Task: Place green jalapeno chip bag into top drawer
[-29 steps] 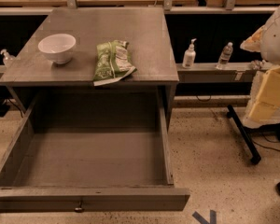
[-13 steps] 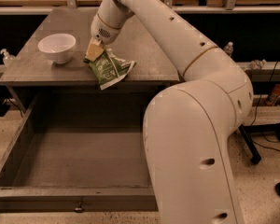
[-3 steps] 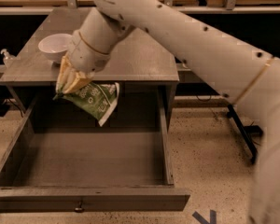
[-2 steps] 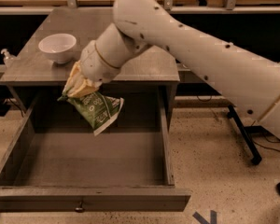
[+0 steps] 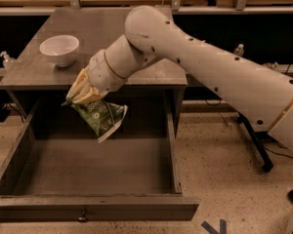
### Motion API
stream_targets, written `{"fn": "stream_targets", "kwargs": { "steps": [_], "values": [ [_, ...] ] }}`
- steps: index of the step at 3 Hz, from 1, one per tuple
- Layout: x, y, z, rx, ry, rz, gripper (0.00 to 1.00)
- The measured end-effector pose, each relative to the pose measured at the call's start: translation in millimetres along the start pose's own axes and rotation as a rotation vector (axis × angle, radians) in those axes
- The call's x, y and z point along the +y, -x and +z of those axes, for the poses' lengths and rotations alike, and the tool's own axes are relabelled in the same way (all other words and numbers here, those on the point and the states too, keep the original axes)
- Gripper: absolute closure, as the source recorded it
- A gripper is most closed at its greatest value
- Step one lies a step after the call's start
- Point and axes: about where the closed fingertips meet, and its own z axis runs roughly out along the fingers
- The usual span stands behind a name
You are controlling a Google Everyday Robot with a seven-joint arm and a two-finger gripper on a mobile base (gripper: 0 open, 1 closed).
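Pinched tight on the upper end of a crinkled green jalapeno chip bag (image 5: pixel 98 119) with white patches, the robot's cream-coloured two-finger gripper (image 5: pixel 82 92) hangs just in front of the grey wooden table (image 5: pixel 112 23), at about the level of its top. From where I stand the fingers are closed together on the bag's top edge. The bag dangles under them at a tilt, its lower white-edged corner pointing down and to the right. It touches nothing but the gripper. It is in the air above the rear part of the wide, shallow grey wooden top drawer (image 5: pixel 93 207), which is pulled far out toward me, and its lowest corner is clear of the drawer floor.

The drawer's flat front panel carries a small round metal knob (image 5: pixel 82 219) near its lower edge. The thick white robot arm (image 5: pixel 210 67) reaches in from the right, bends over the front of the table and slopes down to the gripper. On the tabletop, toward its left side, sits a round white bowl (image 5: pixel 59 48), upright and well apart from the bag. A small clear bottle (image 5: pixel 7 60) stands on a ledge to the left of the table.
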Motion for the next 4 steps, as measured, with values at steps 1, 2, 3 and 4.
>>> {"fn": "stream_targets", "kwargs": {
  "steps": [1, 2, 3, 4],
  "values": [
    [12.1, -10.4, 32.2, -0.082, 0.088, -0.147, 1.00],
    [24.8, -14.3, 54.4, -0.144, 0.160, -0.299, 1.00],
    [33.8, -12.5, 69.5, -0.195, 0.209, -0.421, 1.00],
    [41.5, -3.9, 78.9, -0.194, 0.213, -0.508, 1.00]
  ]
}}
